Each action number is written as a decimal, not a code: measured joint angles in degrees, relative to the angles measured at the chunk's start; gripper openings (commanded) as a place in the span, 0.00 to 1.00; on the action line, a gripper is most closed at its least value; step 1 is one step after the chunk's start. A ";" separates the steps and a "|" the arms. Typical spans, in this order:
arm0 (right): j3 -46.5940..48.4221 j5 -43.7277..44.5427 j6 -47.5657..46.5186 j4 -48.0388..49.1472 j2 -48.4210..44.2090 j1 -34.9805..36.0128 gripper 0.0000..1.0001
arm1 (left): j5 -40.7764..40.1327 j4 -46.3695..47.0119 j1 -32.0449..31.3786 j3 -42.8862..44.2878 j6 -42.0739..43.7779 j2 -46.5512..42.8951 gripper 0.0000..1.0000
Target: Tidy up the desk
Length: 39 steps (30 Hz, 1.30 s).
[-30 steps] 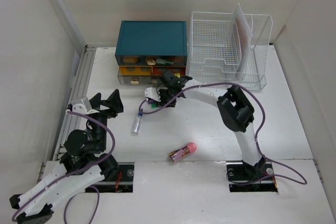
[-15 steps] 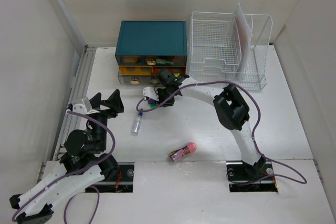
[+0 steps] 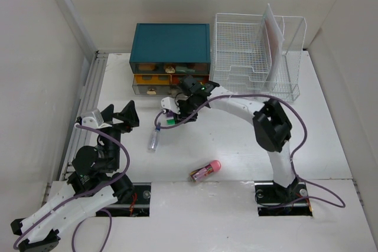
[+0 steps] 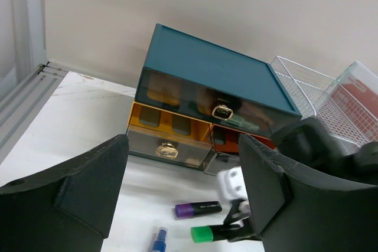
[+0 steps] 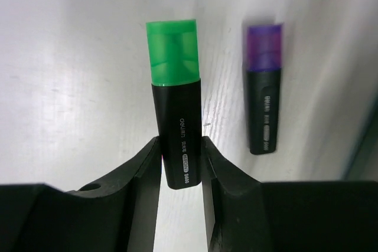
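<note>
The right arm's elbow has swung to the right since the earlier frame, while the right gripper (image 5: 180, 157) stays just in front of the teal plastic drawer box (image 3: 171, 42). Its jaws are clamped narrowly on a green-capped black highlighter (image 5: 175, 104), with a purple-capped black highlighter (image 5: 263, 87) lying just beside it. The large matte white desk (image 3: 331, 134) stretches under both arms. The left gripper (image 4: 183, 143) hovers with its jaws wide and holds nothing, facing the drawers.
</note>
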 measured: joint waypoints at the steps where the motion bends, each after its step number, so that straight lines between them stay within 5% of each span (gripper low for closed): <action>1: -0.09 -1.03 0.33 -0.26 -1.79 0.04 0.05 | 0.00 0.02 0.00 0.00 0.02 0.00 0.72; 8: -0.09 -4.55 3.13 1.86 -16.65 0.39 0.06 | -0.02 0.02 0.00 0.00 0.35 0.00 0.72; 13: -0.09 0.59 6.32 7.34 -21.92 0.39 0.06 | -0.02 0.02 0.00 -0.31 0.55 0.00 0.72; 25: -0.22 20.96 7.61 13.25 -12.55 -0.59 0.07 | -0.02 0.02 0.00 -0.63 0.55 0.02 0.72; 35: -0.37 26.08 8.00 15.34 -11.39 -1.81 0.10 | 0.00 0.02 0.00 -0.66 0.57 0.02 0.72; 37: -0.37 26.27 8.07 15.34 -11.39 -1.99 0.14 | 0.00 0.04 0.00 -0.66 0.57 0.02 0.72; 39: -0.37 26.47 8.07 15.39 -11.39 -2.03 0.30 | 0.00 0.02 0.00 -0.66 0.57 0.02 0.72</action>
